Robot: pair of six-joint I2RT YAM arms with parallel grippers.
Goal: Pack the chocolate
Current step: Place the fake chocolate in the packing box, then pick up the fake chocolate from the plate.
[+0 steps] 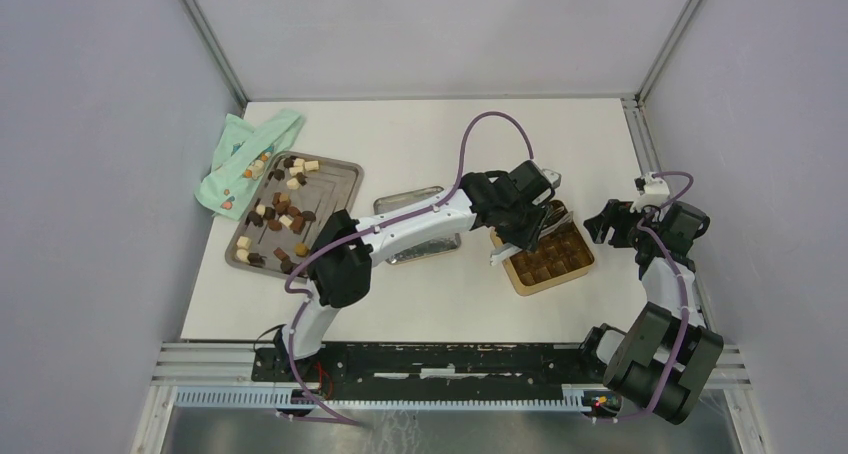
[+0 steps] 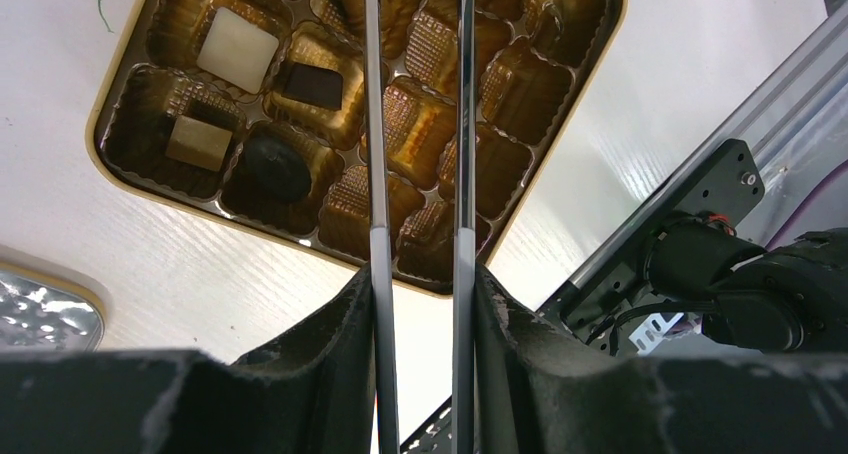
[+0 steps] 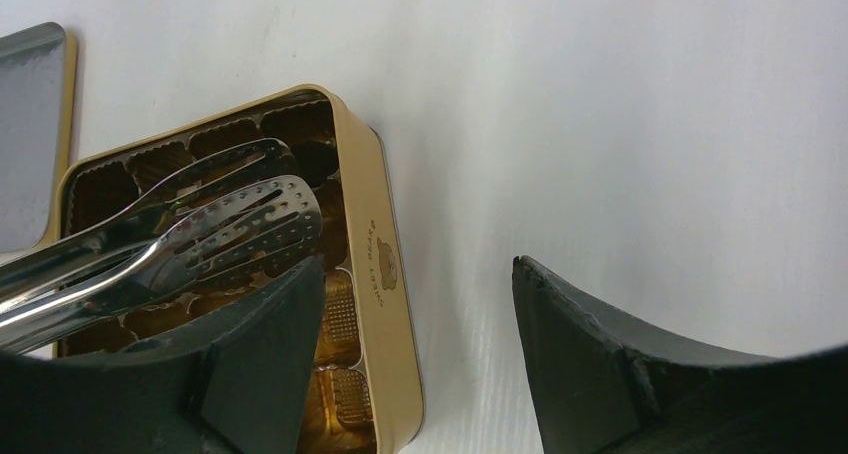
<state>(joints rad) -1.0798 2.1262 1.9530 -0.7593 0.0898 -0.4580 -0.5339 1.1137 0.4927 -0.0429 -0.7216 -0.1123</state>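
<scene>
Loose chocolate in dark, brown and cream chunks lies on a grey tray at the left. A few pieces sit in the gold tin: a white square, a dark square, a cream block and a dark round one. My left gripper is shut on the metal tweezers, whose tips hover over the tin with nothing showing between them. My right gripper is open, held above the table to the tin's right.
The tin's silver lid lies between tray and tin. A green bag rests at the tray's far-left corner. The aluminium frame rail runs along the table's near edge. Grey walls enclose the table.
</scene>
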